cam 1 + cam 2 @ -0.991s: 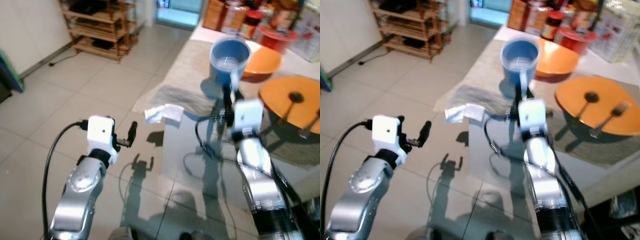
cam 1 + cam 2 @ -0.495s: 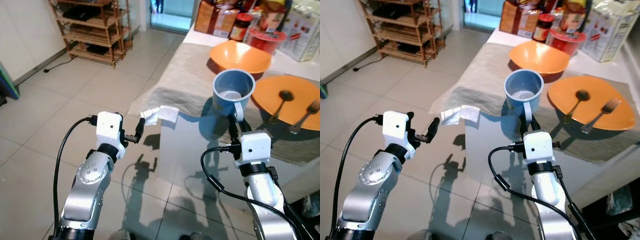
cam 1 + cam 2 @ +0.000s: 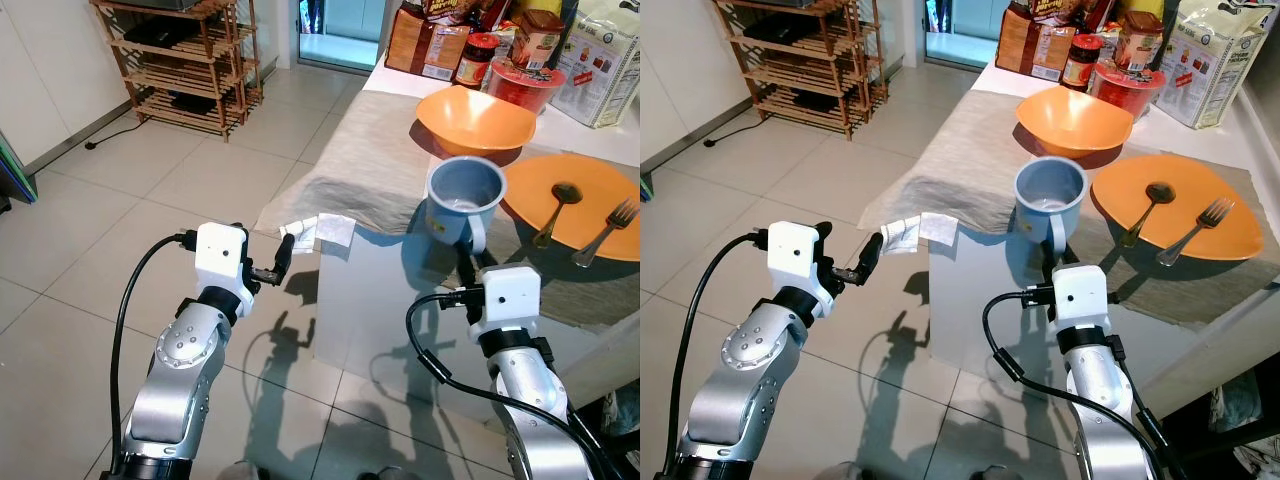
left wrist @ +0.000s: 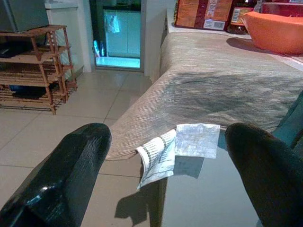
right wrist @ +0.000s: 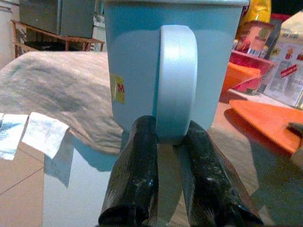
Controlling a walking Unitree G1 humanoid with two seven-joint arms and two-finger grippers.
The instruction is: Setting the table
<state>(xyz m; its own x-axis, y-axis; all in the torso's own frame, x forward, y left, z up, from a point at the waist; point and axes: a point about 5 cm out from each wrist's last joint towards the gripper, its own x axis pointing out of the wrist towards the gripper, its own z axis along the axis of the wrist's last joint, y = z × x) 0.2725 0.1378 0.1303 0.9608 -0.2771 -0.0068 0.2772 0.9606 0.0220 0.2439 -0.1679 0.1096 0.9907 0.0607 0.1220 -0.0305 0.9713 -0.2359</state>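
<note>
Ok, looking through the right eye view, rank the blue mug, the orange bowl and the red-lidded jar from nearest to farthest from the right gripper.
1. Blue mug: its handle is pinched in the right gripper.
2. Orange bowl: beyond the mug, mid-table.
3. Red-lidded jar: farthest, at the table's back edge among the packets.

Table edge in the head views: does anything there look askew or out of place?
Yes. The grey woven table runner droops over the white table's near corner, and its white tags dangle off the edge. The right gripper grips the blue plastic mug by its handle, upright, near that edge.
</note>
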